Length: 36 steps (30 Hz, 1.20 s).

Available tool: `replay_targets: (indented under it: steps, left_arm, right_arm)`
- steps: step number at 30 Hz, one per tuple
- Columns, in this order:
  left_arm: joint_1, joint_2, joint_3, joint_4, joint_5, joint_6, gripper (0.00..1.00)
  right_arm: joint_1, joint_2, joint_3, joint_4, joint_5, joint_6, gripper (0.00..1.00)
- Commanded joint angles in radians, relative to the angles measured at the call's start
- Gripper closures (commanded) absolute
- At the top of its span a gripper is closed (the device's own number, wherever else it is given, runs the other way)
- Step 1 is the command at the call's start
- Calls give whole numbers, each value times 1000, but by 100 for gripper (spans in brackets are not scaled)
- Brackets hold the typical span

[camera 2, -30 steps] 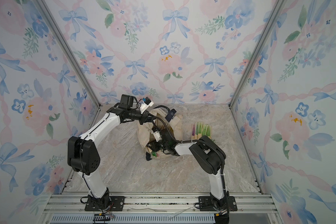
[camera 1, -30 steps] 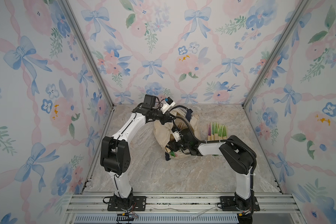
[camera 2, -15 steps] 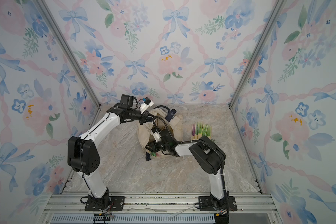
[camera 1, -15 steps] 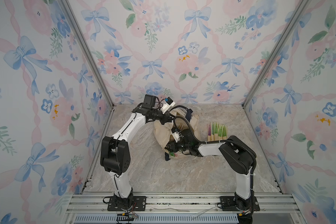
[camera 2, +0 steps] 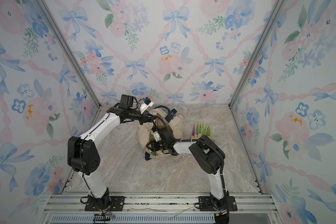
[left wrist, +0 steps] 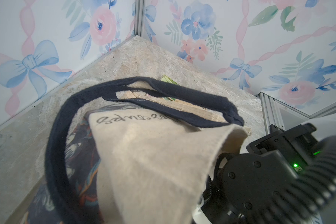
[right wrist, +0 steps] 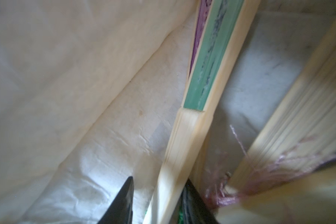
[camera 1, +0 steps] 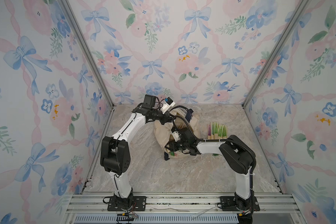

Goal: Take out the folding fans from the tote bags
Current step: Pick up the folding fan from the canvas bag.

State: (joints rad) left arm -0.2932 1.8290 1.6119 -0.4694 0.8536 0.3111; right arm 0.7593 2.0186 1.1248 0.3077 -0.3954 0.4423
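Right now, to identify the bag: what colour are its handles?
Dark navy; handles show best in left wrist view.

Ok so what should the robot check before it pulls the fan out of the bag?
1. The bag held up by the left end effector: ok.
2. The green fan between the fingers of the right end effector: ok.
3. Those fingers squeezed tight on it: cannot tell.
4. The pink tassel clear of the fingers: cannot tell.
5. The fans already out lying apart from the bag: ok.
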Motion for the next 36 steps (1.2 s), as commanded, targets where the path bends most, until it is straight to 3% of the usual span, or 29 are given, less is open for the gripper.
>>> replay_targets:
  steps: [1,7,11,14,19,36]
  left_arm:
    - [2,-25,-1,36,39,8,100]
    - [0,-25,-3,36,36,8,100]
    - [0,-28,-5,36,36,9,100]
    - [1,-31,-10,36,36,10,100]
    - [2,-35,-21,36,32,11,100]
    - [17,-24,-21,36,33,5,100]
  right_arm:
    - [14,41,28,-59,29,-12,61]
    - [11,58,41,-40,3,5,68]
    - [3,55,21,-7,0,21,81]
    - [-13,37,-24,70,-15,41,86]
    - [-34,-23,-113,206,-51,45,87]
    - [-60,-192,-274,231,-48,38,89]
